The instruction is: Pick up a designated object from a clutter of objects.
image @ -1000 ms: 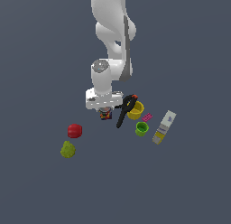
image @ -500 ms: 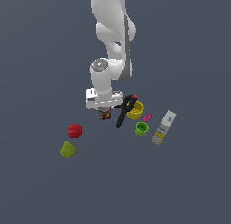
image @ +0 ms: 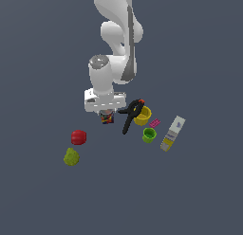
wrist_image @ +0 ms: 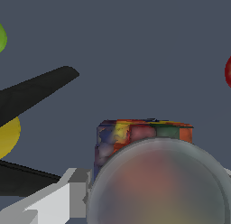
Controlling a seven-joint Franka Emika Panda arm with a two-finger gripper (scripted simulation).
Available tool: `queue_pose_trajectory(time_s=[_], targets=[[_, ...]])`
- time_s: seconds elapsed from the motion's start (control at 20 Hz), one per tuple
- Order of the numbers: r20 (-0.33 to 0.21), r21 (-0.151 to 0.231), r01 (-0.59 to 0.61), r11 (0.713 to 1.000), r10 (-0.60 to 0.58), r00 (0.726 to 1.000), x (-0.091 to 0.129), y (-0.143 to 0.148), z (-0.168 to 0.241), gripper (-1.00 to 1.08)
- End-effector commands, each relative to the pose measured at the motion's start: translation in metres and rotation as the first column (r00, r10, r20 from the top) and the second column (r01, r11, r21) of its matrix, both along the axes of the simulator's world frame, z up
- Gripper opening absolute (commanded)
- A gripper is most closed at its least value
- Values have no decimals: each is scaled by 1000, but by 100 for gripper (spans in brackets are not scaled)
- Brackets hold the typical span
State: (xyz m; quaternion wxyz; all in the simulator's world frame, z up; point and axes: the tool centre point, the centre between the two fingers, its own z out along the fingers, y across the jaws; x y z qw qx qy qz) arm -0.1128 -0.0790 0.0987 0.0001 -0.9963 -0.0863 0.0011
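The designated can (image: 107, 117) is short, with a red, yellow, blue and dark label. It sits between the fingers of my gripper (image: 107, 113), directly under the white hand. In the wrist view the can (wrist_image: 143, 133) fills the lower middle, its grey top rim blurred and very close. A grey finger (wrist_image: 58, 203) presses against its side. The gripper (wrist_image: 155, 173) is shut on the can. The rest of the clutter lies spread around it.
A black clamp (image: 131, 116) and a yellow cup (image: 142, 115) lie just to the exterior view's right of the can. Beyond them are a green cup (image: 149, 135), a pink piece (image: 154, 122) and a white-yellow bottle (image: 172, 133). A red object (image: 79, 137) and a pear (image: 71, 157) lie to the left.
The hand has shifted very slightly up and to the exterior view's left with the can between its fingers. The other objects have not moved.
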Motion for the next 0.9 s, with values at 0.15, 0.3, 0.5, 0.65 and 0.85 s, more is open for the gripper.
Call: queue_pose_trajectory(time_s=[0.15, 0.3, 0.5, 0.65, 0.85], targets=[[3, -1, 0, 1000, 0, 1000, 12, -18, 37, -100], [3, -1, 1, 1000, -1, 1000, 20, -30, 61, -100], [3, -1, 1, 1000, -1, 1000, 31, -46, 94, -100], [3, -1, 1, 1000, -1, 1000, 39, -59, 119, -100], [3, -1, 1, 1000, -1, 1000, 51, -76, 154, -100]])
